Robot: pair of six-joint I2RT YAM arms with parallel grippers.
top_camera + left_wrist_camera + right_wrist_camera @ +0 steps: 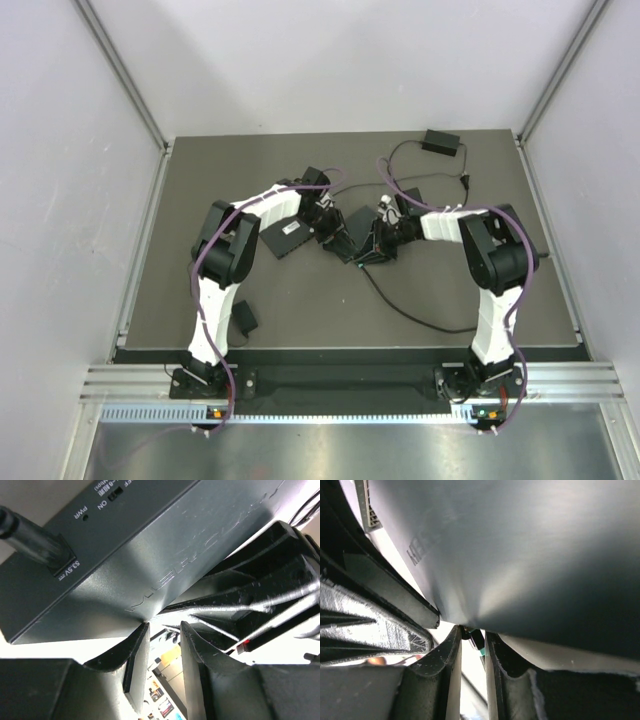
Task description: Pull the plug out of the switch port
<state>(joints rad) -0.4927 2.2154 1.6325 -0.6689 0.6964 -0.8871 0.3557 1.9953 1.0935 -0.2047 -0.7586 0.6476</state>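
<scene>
the step in hand looks like securing a grip before the pull. the right pincer [472,633] is pinched narrow under the switch [530,555] on a small dark-green bit [476,640], perhaps a plug; unclear. the left pincer [164,629] stands parted, tips at the switch's edge, grip unclear. a plug [32,541] sits in the port [60,564], well left of those tips. next: brace the switch, pull straight out.

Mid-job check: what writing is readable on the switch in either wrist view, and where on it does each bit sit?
"PWR": port face of the switch, beside a small hole.
"ON": same face, by the slide selector.
"53.5V": beside the power plug.
"MERC": embossed on the broad face; later letters fade out.
Print above the selector: partly cut off, "OFF" and "Mbps)" readable.
Right wrist: embossed letters, too blurred to read.
</scene>
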